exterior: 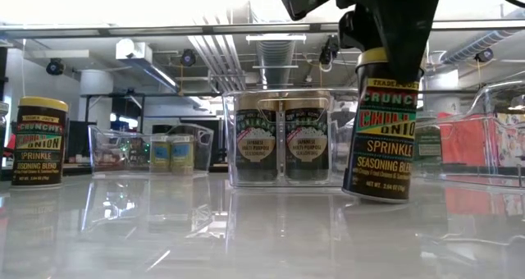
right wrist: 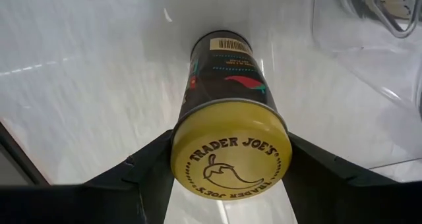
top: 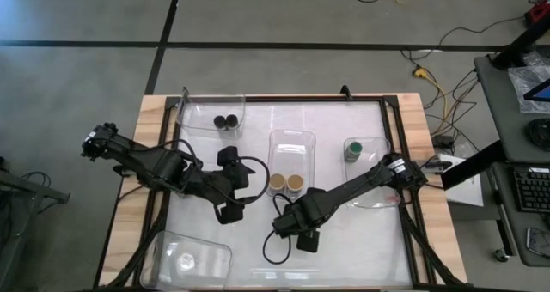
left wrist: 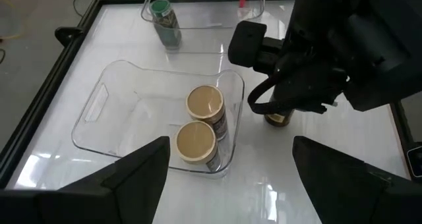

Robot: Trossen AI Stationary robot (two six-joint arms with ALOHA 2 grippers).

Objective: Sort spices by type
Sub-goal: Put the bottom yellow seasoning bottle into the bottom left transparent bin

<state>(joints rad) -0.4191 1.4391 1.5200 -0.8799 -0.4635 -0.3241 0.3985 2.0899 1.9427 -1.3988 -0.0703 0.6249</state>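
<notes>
My right gripper (top: pixel 296 227) is shut on a yellow-lidded spice jar (exterior: pixel 384 130) just near of the middle bin. A second yellow-lidded jar (exterior: pixel 37 139) stands on its base at the left of the low view. Two tan-lidded jars (top: pixel 285 182) stand in the middle clear bin (top: pixel 292 142). Two black-lidded jars (top: pixel 225 120) stand in the far-left bin, and a green-lidded jar (top: pixel 353 148) in the right bin. My left gripper (top: pixel 229 185) is open, left of the middle bin, and touches nothing. My right gripper pinches the yellow-lidded jar at its top, one finger on each side of the lid's rim (right wrist: pixel 179 151). The fingers come from above, pointing down. The jar hangs slightly tilted below them; whether its base (exterior: pixel 373 195) touches the table, I cannot tell.
A fourth clear bin (top: pixel 191 258) sits at the near-left corner. A black frame (top: pixel 400 155) borders the white table top. Loose cables loop from both arms over the table's middle. Bare table lies between the near-left bin and my right gripper.
</notes>
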